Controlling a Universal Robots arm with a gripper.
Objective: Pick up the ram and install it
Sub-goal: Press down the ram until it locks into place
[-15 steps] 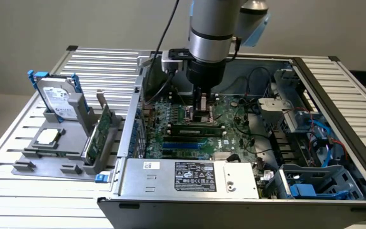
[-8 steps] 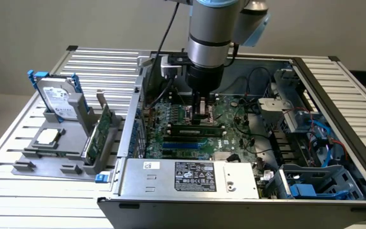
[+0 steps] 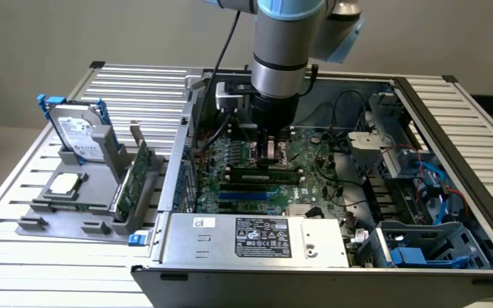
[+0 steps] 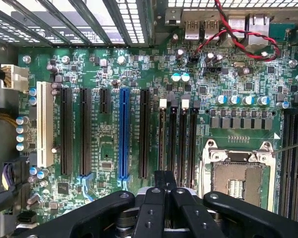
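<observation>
Closest to the wrist camera, the black gripper (image 4: pixel 164 181) has its two fingers pressed flat together, and no stick shows between them. Their joined tip sits at one end of a bank of four narrow black memory slots (image 4: pixel 176 134) on the green motherboard (image 4: pixel 114 64). A long blue slot (image 4: pixel 123 134) runs beside that bank, and the open metal processor socket (image 4: pixel 237 178) lies on its other side.

In the exterior view, a grey power supply (image 3: pixel 255 237) with a white label fills the lower centre, at the front of the open computer case (image 3: pixel 452 128). Just behind it, in the middle of the frame, a narrow green-and-dark strip lies along the memory slots. This is probably the ram (image 3: pixel 264 172), already in its slot, though that is not certain. The gripper (image 3: pixel 272 146) comes straight down from the upper centre and ends right at this strip.

On the exterior view's left, a grey holder (image 3: pixel 58 218) on the slatted table (image 3: pixel 135 83) carries a silver processor chip (image 3: pixel 65 184), a broad green expansion card (image 3: pixel 133 183) and, farther back, a hard drive (image 3: pixel 77 135) in a blue frame.

The pick-up seems done and the ram is at the board. Whether it is fully pressed in and latched cannot be told.
</observation>
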